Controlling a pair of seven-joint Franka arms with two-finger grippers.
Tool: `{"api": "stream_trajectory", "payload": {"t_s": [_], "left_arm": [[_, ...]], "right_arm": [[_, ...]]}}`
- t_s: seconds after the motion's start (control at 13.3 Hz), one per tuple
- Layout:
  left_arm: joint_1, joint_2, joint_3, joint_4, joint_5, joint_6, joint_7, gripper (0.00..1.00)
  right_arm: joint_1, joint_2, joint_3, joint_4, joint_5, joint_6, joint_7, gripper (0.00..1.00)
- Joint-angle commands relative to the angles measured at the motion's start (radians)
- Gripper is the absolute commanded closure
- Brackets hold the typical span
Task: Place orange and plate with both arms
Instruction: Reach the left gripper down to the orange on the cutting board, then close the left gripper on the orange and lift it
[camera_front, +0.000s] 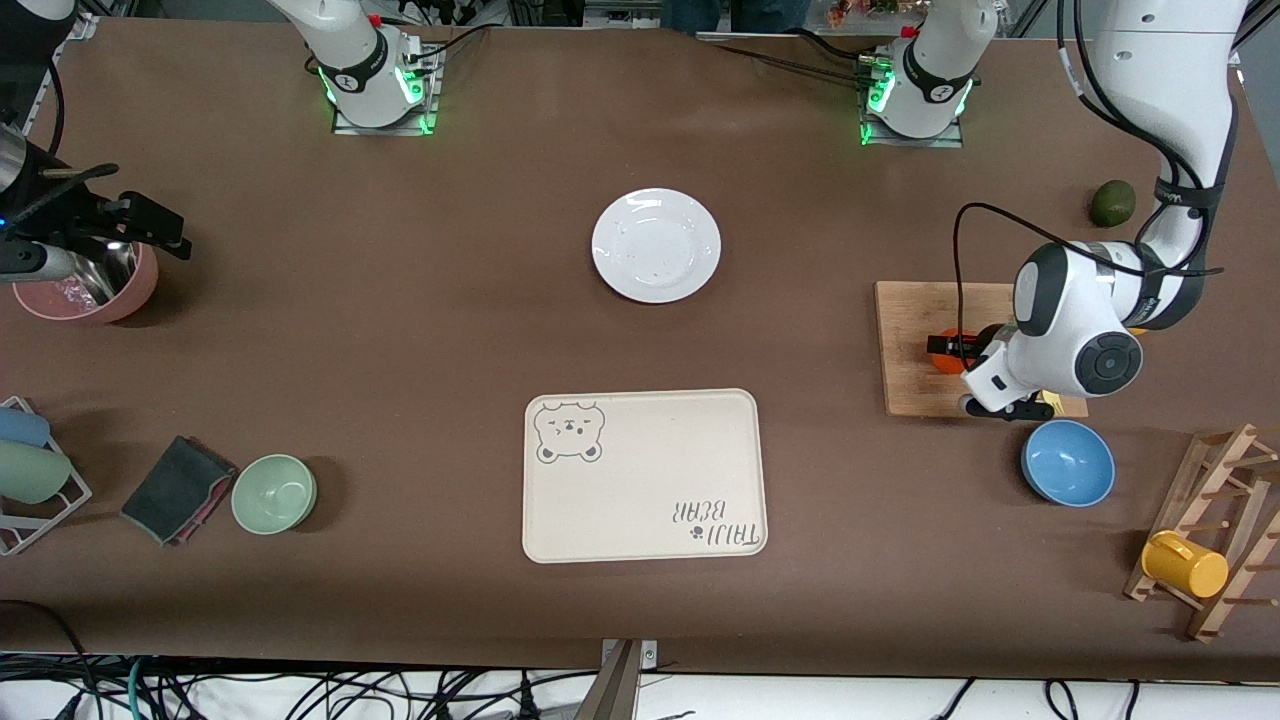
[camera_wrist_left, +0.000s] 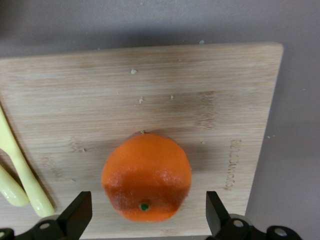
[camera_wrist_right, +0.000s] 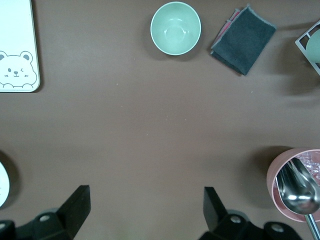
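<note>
The orange (camera_wrist_left: 146, 175) sits on a wooden cutting board (camera_wrist_left: 200, 90) toward the left arm's end of the table. In the front view the orange (camera_front: 948, 362) is partly covered by the left hand. My left gripper (camera_wrist_left: 147, 212) hangs low over it, open, with one finger on each side and a gap between each finger and the fruit. The white plate (camera_front: 656, 245) lies bare at mid-table, farther from the front camera than the cream tray. My right gripper (camera_wrist_right: 145, 205) is open and holds nothing, up over bare table beside the pink bowl (camera_wrist_right: 295, 185); in the front view this gripper (camera_front: 150, 225) is at the right arm's end.
A cream bear tray (camera_front: 640, 475) lies nearer the front camera than the plate. A blue bowl (camera_front: 1068, 462) stands close beside the cutting board (camera_front: 920, 330). Elsewhere: a dark green fruit (camera_front: 1112, 203), a wooden rack with a yellow cup (camera_front: 1185, 565), a green bowl (camera_front: 274, 492), a dark cloth (camera_front: 178, 488).
</note>
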Motion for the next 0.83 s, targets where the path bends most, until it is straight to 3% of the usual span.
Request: {"api": "stream_trajectory", "payload": {"t_s": [0.0, 0.23, 0.38, 0.45, 0.6, 0.75], "left_arm": [[0.008, 0.027, -0.002, 0.021, 0.011, 0.002, 0.022, 0.00], [0.011, 0.047, -0.002, 0.022, -0.018, 0.002, 0.022, 0.00], [0.011, 0.053, -0.002, 0.022, -0.018, 0.002, 0.021, 0.11], [0.008, 0.054, -0.002, 0.022, -0.018, 0.002, 0.018, 0.24], [0.005, 0.059, -0.002, 0.024, -0.020, 0.002, 0.012, 0.65], [0.008, 0.057, -0.002, 0.037, -0.041, -0.003, 0.006, 0.92]], "right_arm": [[0.000, -0.006, 0.000, -0.003, 0.004, -0.003, -0.015, 0.00], [0.000, -0.010, 0.000, -0.001, 0.004, -0.005, -0.016, 0.00], [0.000, -0.008, -0.001, -0.001, 0.006, -0.004, -0.015, 0.00], [0.000, -0.008, -0.001, -0.001, 0.004, 0.000, -0.015, 0.00], [0.000, -0.008, 0.000, 0.000, 0.004, 0.003, -0.015, 0.00], [0.000, -0.008, 0.000, 0.000, 0.004, 0.001, -0.015, 0.00]]}}
